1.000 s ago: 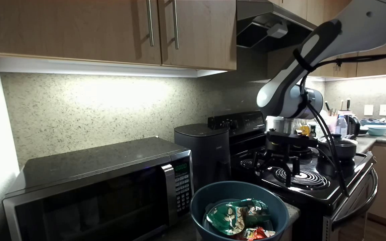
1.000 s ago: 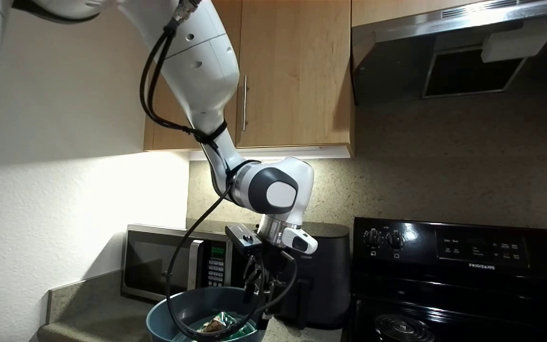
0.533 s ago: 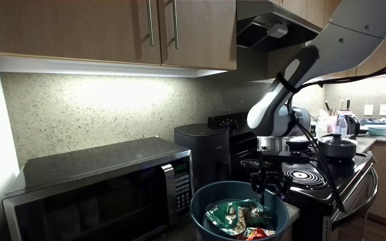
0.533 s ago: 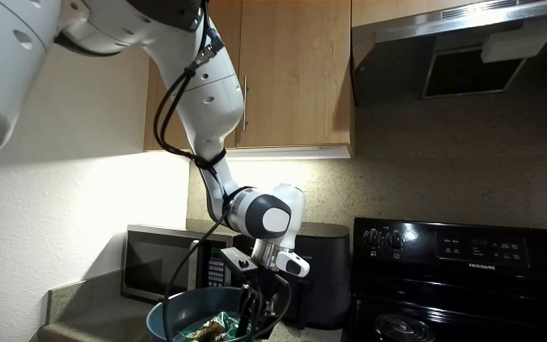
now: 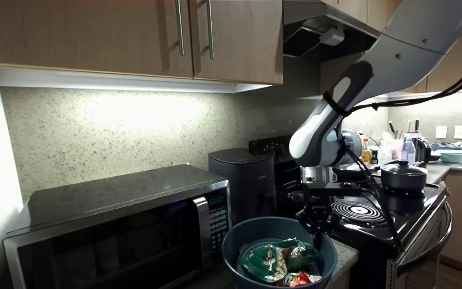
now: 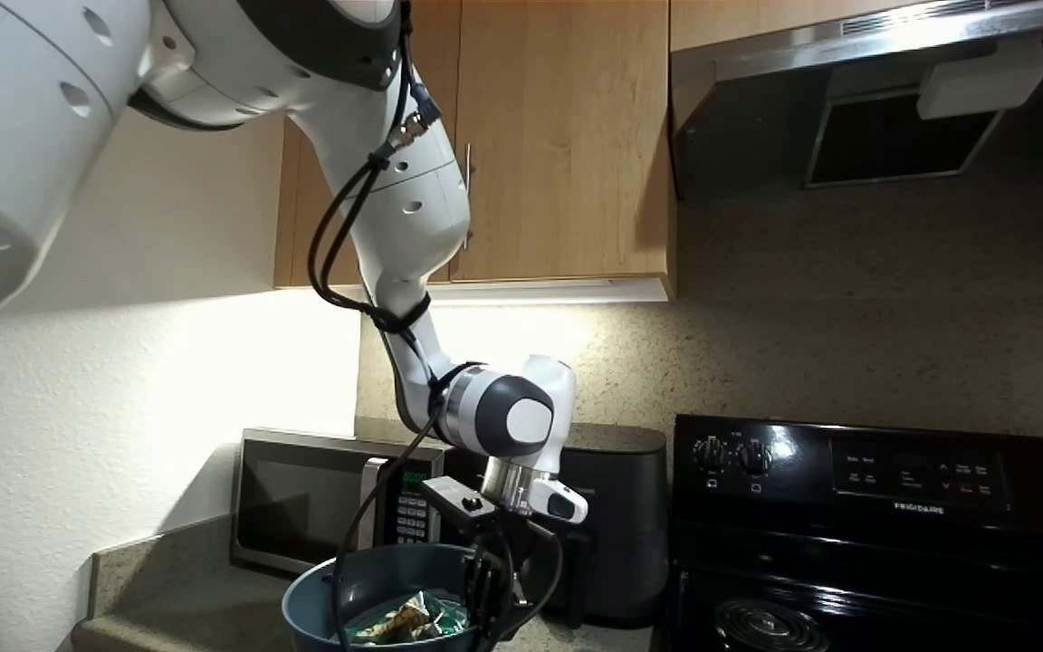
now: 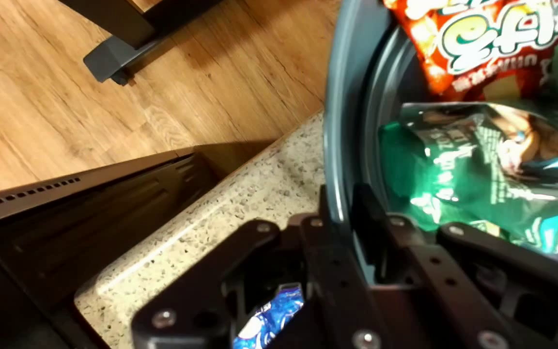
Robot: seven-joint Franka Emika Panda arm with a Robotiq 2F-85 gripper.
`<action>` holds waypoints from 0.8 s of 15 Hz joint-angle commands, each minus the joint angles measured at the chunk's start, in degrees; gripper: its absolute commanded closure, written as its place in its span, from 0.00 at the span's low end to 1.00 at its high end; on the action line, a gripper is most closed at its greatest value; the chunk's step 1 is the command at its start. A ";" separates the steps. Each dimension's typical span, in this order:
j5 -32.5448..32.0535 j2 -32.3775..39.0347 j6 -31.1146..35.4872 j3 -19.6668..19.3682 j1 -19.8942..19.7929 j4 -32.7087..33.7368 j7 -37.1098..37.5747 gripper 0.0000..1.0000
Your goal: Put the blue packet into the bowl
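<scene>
Now | pincer (image 7: 343, 201) clamped on bowl rim (image 7: 333, 121) | blue packet (image 7: 279, 312) outside, wrist view only

Packets (image 5: 269, 259) in the bowl (image 5: 269, 226) — another packet (image 7: 275, 317) just outside.

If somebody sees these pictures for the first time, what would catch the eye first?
Probably the white robot arm, bent over the teal bowl in both exterior views. Next, in the wrist view, the red packet and green packaging inside the bowl, whose rim runs between the jaws. A bright blue packet shows behind them, near the bottom, outside the bowl.
</scene>
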 commanded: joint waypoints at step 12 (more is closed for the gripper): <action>-5.58 1.38 -5.71 2.43 3.74 1.35 1.08 0.92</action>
